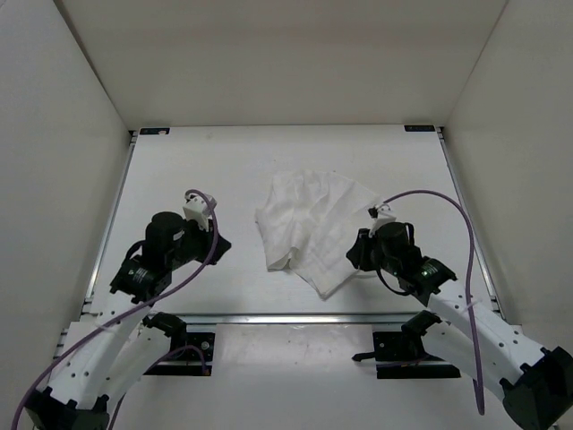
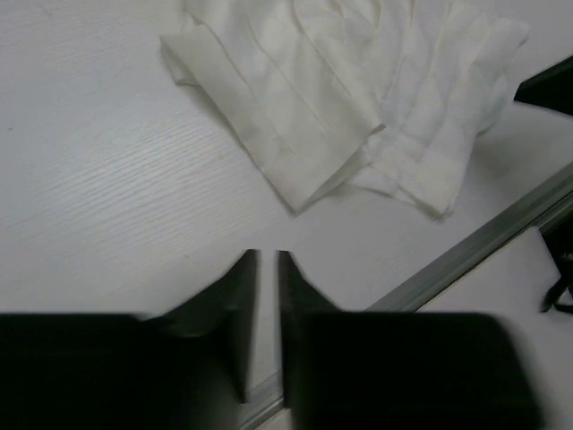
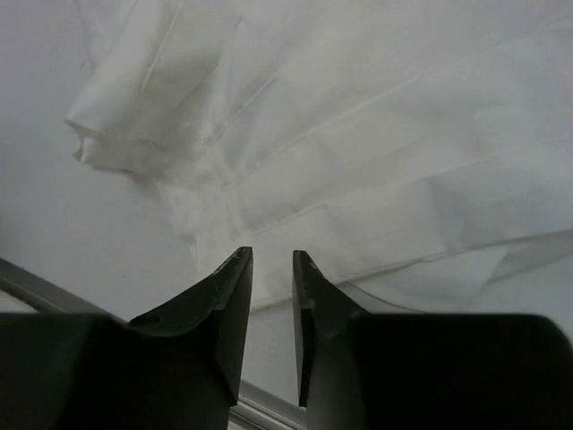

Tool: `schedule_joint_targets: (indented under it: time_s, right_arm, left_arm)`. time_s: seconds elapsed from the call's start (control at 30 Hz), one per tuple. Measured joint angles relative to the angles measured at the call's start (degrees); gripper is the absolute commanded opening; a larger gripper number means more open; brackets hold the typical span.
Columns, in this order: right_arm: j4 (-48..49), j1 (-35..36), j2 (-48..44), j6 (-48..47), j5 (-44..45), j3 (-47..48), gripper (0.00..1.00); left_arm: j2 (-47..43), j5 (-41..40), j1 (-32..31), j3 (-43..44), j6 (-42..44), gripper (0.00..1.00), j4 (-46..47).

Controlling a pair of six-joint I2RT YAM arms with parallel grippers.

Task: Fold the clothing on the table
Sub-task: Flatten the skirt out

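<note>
The clothing (image 1: 313,224), a white creased garment, lies partly folded and crumpled on the table (image 1: 179,170), right of centre. My left gripper (image 1: 218,244) hovers over bare tabletop to the left of the clothing, apart from it. In the left wrist view the clothing (image 2: 358,98) lies well ahead of the left gripper (image 2: 267,255), whose jaws stand a narrow gap apart with nothing between them. My right gripper (image 1: 355,253) sits at the garment's right near edge. Seen from the right wrist, the right gripper (image 3: 272,255) is slightly open and empty, its tips just over the hem of the clothing (image 3: 358,134).
A metal rail (image 1: 286,316) runs along the table's near edge, close to both grippers, and shows in the wrist views as the rail (image 2: 483,242) and the rail (image 3: 36,287). White walls enclose the left, right and far sides. Purple cables loop from both arms.
</note>
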Motion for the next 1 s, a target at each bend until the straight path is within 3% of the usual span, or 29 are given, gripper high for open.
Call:
schedule_joint_targets:
  time_s: [0.13,0.2,0.3,0.47,0.67,0.9,1.0]
  right_arm:
    - [0.59,2.27,-2.69,5.16,-1.57,-1.73,0.37]
    - [1.6,4.55,-2.73,8.72,-1.86,-3.41,0.38]
    - [1.6,8.28,-2.93,14.32,-1.55,-6.8,0.41]
    - [0.07,12.94,-1.95,22.99,-0.63,-9.88,0.5]
    - [0.98,14.8,-0.09,28.96,-0.26,-11.98,0.57]
    - [7.52,14.82,3.61,32.3,-0.76,-13.46,0.58]
    - [9.99,14.43,5.46,33.0,-0.87,-13.51,0.5]
  left_arm:
    - [6.56,2.43,-3.1,-3.13,-7.15,0.54,6.97]
    - [9.97,2.93,-4.72,-6.64,-11.37,0.63,10.86]
    - [15.04,1.55,-7.56,-10.58,-16.44,0.69,13.57]
    - [20.22,-0.44,-10.93,-13.75,-22.29,0.74,18.14]
    - [29.57,-4.31,-13.46,-13.97,-27.28,0.72,26.21]
    - [38.1,-8.0,-14.16,-13.62,-31.26,0.71,35.43]
    - [40.46,-8.79,-14.4,-12.87,-32.3,0.71,38.45]
